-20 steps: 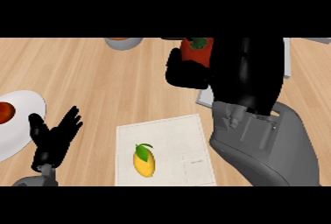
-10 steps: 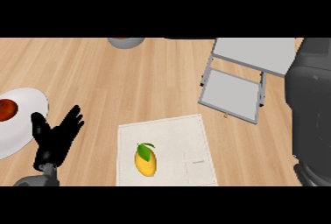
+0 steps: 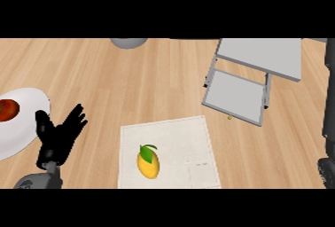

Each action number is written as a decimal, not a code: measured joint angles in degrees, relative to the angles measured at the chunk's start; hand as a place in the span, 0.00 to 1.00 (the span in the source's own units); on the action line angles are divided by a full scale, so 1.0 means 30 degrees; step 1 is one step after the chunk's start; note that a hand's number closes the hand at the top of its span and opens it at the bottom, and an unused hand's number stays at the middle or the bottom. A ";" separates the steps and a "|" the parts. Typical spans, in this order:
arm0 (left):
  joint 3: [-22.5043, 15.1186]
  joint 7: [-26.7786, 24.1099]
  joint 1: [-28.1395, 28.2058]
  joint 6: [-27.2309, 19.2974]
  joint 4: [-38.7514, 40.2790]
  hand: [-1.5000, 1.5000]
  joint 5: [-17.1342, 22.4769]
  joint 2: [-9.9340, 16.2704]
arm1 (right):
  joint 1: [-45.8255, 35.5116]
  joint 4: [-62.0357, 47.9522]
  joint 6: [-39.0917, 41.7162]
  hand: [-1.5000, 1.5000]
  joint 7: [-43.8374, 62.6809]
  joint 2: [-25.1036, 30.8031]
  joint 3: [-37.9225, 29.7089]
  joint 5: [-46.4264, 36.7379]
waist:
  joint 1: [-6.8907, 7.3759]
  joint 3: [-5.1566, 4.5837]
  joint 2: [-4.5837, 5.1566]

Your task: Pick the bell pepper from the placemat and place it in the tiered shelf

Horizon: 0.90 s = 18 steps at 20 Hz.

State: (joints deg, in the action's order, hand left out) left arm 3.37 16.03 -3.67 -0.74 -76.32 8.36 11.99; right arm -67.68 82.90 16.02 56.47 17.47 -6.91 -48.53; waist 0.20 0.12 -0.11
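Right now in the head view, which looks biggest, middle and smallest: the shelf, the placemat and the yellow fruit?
1. tiered shelf and placemat: they look about alike, and the picture's edges cut both off, so I won't rank them.
2. yellow fruit: plainly the smallest, lying on the placemat.

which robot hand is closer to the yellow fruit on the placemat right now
Left. The left robot hand rests open just left of the placemat, beside the yellow fruit. The right robot hand isn't visible; only a dark arm part shows at the right edge.

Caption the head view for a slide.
Open black left hand rests beside white plate; yellow fruit lies on beige placemat near grey tiered shelf.
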 measured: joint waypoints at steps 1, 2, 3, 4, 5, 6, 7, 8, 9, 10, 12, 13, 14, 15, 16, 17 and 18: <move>0.0048 -0.0050 0.0010 0.0077 0.0007 0.50 0.0067 -0.0027 | 0.0155 -0.0215 0.0066 1.00 -0.0251 0.0159 -0.0085 0.0060 | 0.0007 -0.0001 0.0002; 0.0052 -0.0179 0.0091 0.0121 -0.0069 0.50 0.0086 -0.0084 | 0.0162 -0.0603 0.0133 1.00 -0.0514 0.0367 -0.0171 0.0080 | 0.0024 -0.0001 0.0004; 0.0007 0.0012 0.0150 0.0112 -0.0298 0.50 0.0081 -0.0105 | 0.0236 -0.0876 0.0169 1.00 -0.0695 0.0465 -0.0178 0.0072 | 0.0038 -0.0008 0.0008; 0.0025 0.0033 0.0218 0.0133 -0.0350 0.50 0.0072 -0.0096 | 0.0291 -0.1283 0.0143 1.00 -0.0975 0.0629 -0.0233 0.0044 | 0.0054 -0.0015 0.0015; -0.0111 0.0064 0.0408 0.0038 -0.0614 0.50 -0.0028 -0.0231 | 0.0583 -0.1512 -0.0012 1.00 -0.1253 0.0736 -0.0264 -0.0022 | 0.0067 -0.0016 0.0013; -0.0080 0.0156 0.0419 0.0017 -0.0691 0.50 -0.0043 -0.0222 | 0.0576 -0.1986 -0.0196 1.00 -0.1468 0.0838 -0.0322 -0.0114 | 0.0083 -0.0018 0.0026; -0.0016 0.0206 0.0351 0.0042 -0.0552 0.50 -0.0040 -0.0198 | 0.0632 -0.2318 -0.0246 1.00 -0.1823 0.1123 -0.0548 -0.0018 | 0.0079 -0.0018 0.0033; -0.0014 0.0128 0.0280 0.0033 -0.0370 0.50 -0.0088 -0.0277 | 0.0445 -0.2677 -0.0301 1.00 -0.1899 0.1208 -0.0595 -0.0050 | 0.0084 0.0005 0.0027; 0.0011 0.0188 0.0295 0.0144 -0.0486 0.50 -0.0038 -0.0220 | 0.0134 -0.3385 -0.0516 1.00 -0.2169 0.1368 -0.0686 -0.0133 | 0.0125 -0.0003 0.0036; -0.0053 0.0527 0.0235 0.0086 -0.0754 0.50 -0.0056 -0.0239 | 0.0051 -0.3919 -0.0859 1.00 -0.2413 0.1371 -0.0662 -0.0278 | 0.0147 -0.0012 0.0042; -0.0183 0.0643 0.0457 -0.0035 -0.1042 0.50 -0.0198 -0.0394 | 0.0380 -0.4222 -0.1314 1.00 -0.2825 0.1402 -0.0564 -0.0471 | 0.0134 -0.0026 0.0042; -0.0129 0.0480 0.0647 0.0114 -0.1085 0.50 -0.0154 -0.0348 | 0.0242 -0.4737 -0.1603 1.00 -0.3016 0.1382 -0.0534 -0.0600 | 0.0158 -0.0025 0.0050; -0.0114 0.0474 0.0659 0.0117 -0.1083 0.50 -0.0194 -0.0355 | 0.0457 -0.4813 -0.1744 1.00 -0.3255 0.1447 -0.0540 -0.0618 | 0.0140 -0.0031 0.0047; -0.0133 0.0328 0.0616 0.0032 -0.0914 0.50 -0.0316 -0.0462 | 0.0519 -0.5066 -0.1966 1.00 -0.3487 0.1517 -0.0605 -0.0642 | 0.0131 -0.0015 0.0042; -0.0084 0.0222 0.0637 0.0051 -0.0908 0.50 -0.0325 -0.0468 | 0.0552 -0.5516 -0.2318 1.00 -0.3964 0.1618 -0.0644 -0.0700 | 0.0147 -0.0010 0.0045; 0.0058 0.0361 0.0595 0.0216 -0.0916 0.50 -0.0209 -0.0299 | 0.0412 -0.5991 -0.2639 1.00 -0.4282 0.1610 -0.0684 -0.0730 | 0.0165 -0.0012 0.0056; -0.0002 0.0445 0.0516 0.0140 -0.0950 0.50 -0.0308 -0.0349 | 0.0471 -0.6484 -0.2992 1.00 -0.4863 0.1771 -0.0826 -0.0695 | 0.0176 -0.0020 0.0065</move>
State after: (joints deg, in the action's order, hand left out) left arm 3.37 17.36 -2.12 -0.32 -79.16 7.44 10.94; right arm -66.27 63.45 7.04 41.88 22.78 -9.39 -50.62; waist 0.73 0.06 0.09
